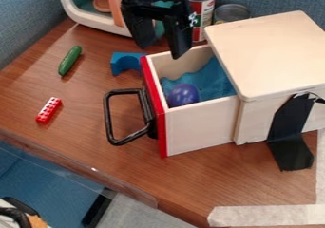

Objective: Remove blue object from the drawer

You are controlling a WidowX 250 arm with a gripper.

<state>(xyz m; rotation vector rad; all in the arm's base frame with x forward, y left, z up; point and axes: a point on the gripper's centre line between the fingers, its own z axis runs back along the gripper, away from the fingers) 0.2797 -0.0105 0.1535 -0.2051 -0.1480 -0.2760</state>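
The gripper [164, 50] hangs from the top edge, above the back left corner of the drawer, its two fingers apart with nothing held between them. The wooden drawer [202, 129], with a red front and black handle, is pulled out of its box. Inside it, a dark blue rounded object [183, 94] rests near the front wall, with a blue cloth [211, 82] behind and beside it. A blue arch-shaped block [123, 63] lies outside on the table, just behind the drawer's red front.
The light wooden box [270, 51] stands at the right. A green cucumber [70, 60] and a red brick [49, 110] lie at left. Cans [200, 8] and a white toy housing [95, 23] stand at the back. Black tape [291, 137] holds the box's side.
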